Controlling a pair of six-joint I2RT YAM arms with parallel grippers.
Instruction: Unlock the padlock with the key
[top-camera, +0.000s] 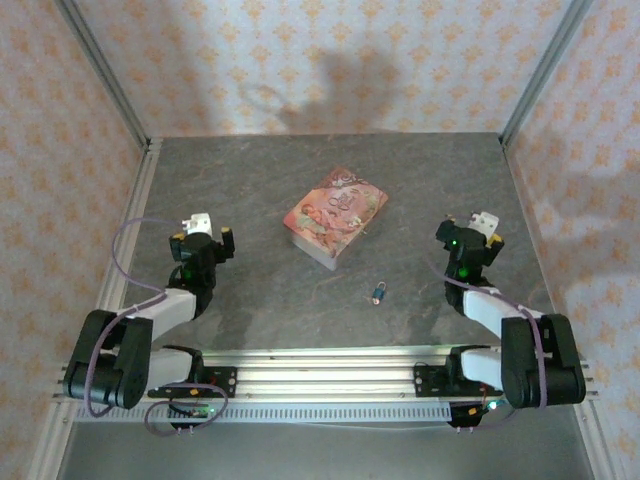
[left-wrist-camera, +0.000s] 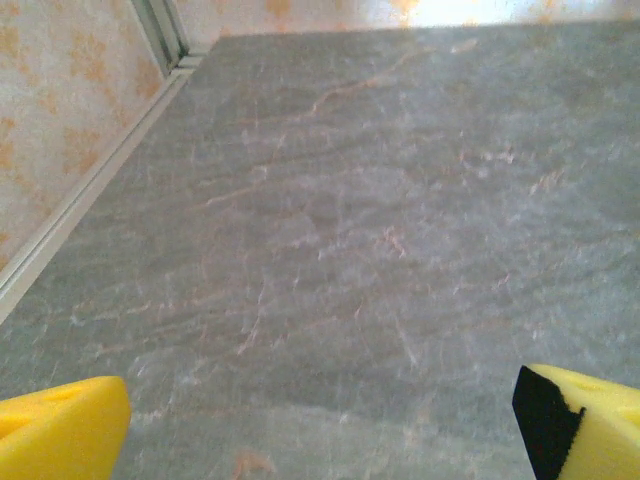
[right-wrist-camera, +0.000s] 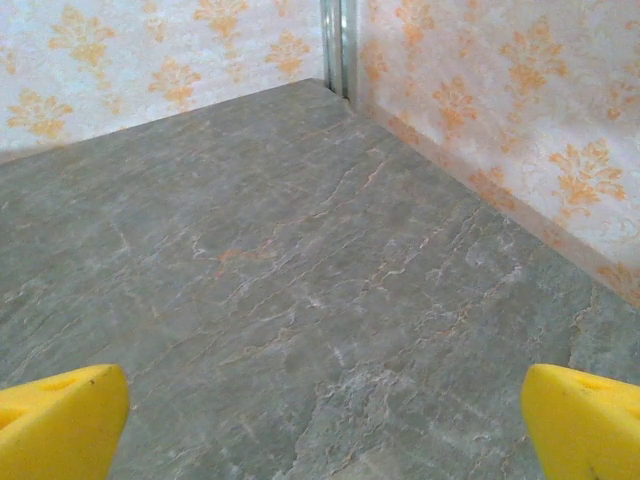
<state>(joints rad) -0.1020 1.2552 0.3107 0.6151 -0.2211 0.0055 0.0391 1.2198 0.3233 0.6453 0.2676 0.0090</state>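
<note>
The padlock (top-camera: 379, 292), tiny with a blue body and a silvery shackle, lies on the grey stone table (top-camera: 250, 190) between the two arms, nearer the right one. I cannot make out the key in any view. My left gripper (top-camera: 202, 237) hovers at the left, open and empty, far from the padlock. Its yellow fingers (left-wrist-camera: 60, 430) stand wide apart over bare table, as the left gripper (left-wrist-camera: 320, 425) shows in the left wrist view. My right gripper (top-camera: 470, 236) is to the right of the padlock and beyond it. That right gripper (right-wrist-camera: 325, 420) is open too, with nothing between its yellow fingers (right-wrist-camera: 60, 420).
A pink illustrated box (top-camera: 335, 216) lies in the middle of the table, just beyond the padlock. Patterned walls with metal corner posts (top-camera: 105, 75) close in the left, back and right sides. The aluminium rail (top-camera: 320, 365) carrying the arm bases runs along the near edge.
</note>
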